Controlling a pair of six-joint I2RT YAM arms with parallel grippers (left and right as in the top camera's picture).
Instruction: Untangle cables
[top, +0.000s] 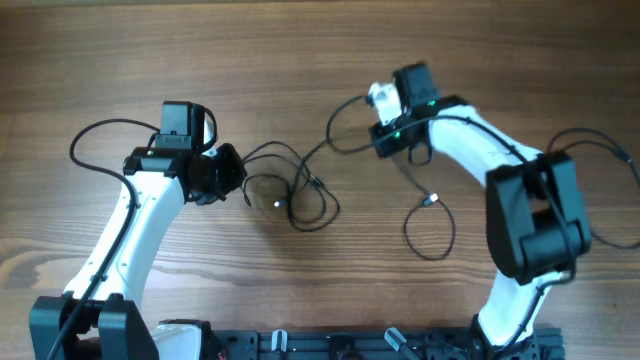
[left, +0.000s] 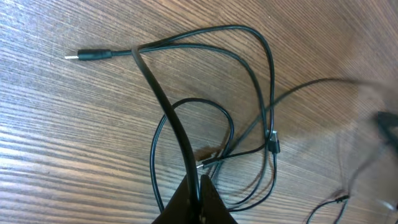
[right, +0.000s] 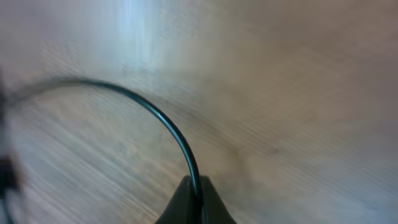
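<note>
Thin black cables lie in a loose tangle of loops on the wooden table, between the two arms. My left gripper sits at the tangle's left edge. In the left wrist view the left gripper is shut on one cable, which runs up to a bend beside a small plug. Crossed loops lie just beyond. My right gripper is up and to the right of the tangle. In the blurred right wrist view the right gripper is shut on a curving cable.
A loop of the right gripper's cable, with a small plug, lies below that gripper. Thicker black arm wires arc beside each arm. The arm bases and a black rail stand along the table's front edge.
</note>
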